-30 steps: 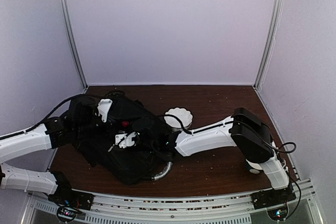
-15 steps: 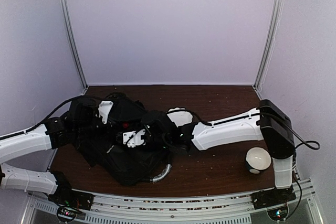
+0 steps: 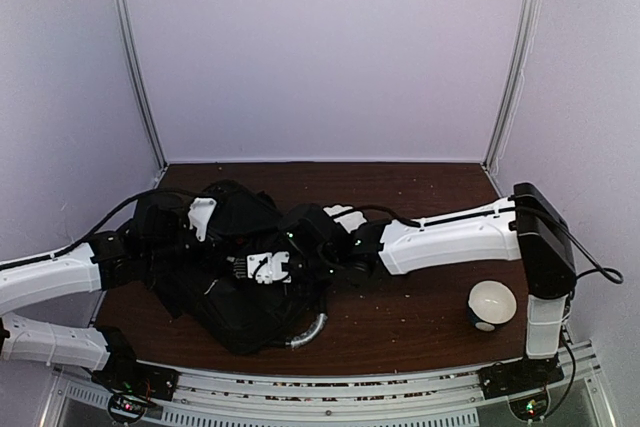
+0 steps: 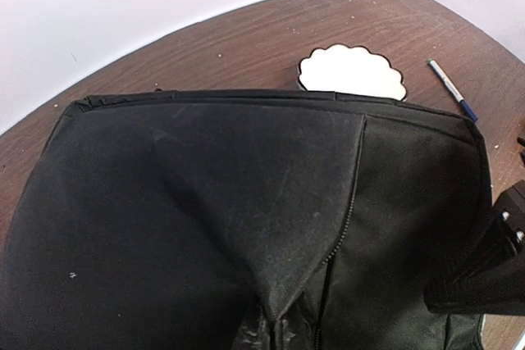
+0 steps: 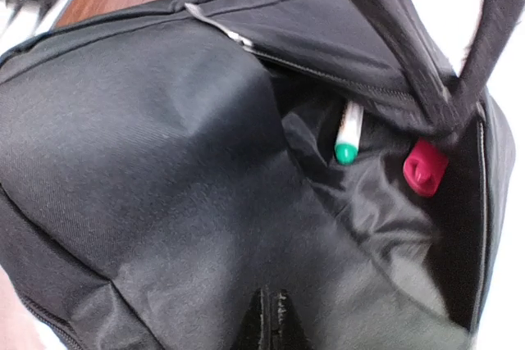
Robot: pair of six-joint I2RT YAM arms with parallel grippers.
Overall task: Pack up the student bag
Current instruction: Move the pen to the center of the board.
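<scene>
Locate the student bag (image 3: 235,292) on the left half of the counter (image 3: 430,187), lying flat and slumped, with its silvery curved handle (image 3: 312,329) toward the near edge. Note one arm reaching onto it from each side.

Read the left pincer (image 4: 262,329) as clenched on a fold of the student bag's black fabric, pulled up into a peak at the bottom of the left wrist view. Cannot make out the finger pads behind the cloth.

Read the right pincer (image 5: 271,317) as shut but empty, over the black fabric just beside an open zipped pocket.

Inside that pocket, find a white marker (image 5: 348,133) with a green cap and, near it but apart, a red item (image 5: 425,168). Above both, note the left pincer's black fingers reaching across the right wrist view.

Behind the student bag's far edge, find a scalloped white dish (image 4: 351,71), partly hidden by it. To the right of the dish, see a pen (image 4: 449,89) lying on bare counter. Near the right arm's base, well apart from the student bag, see a white round object (image 3: 492,302) with a dark underside.
</scene>
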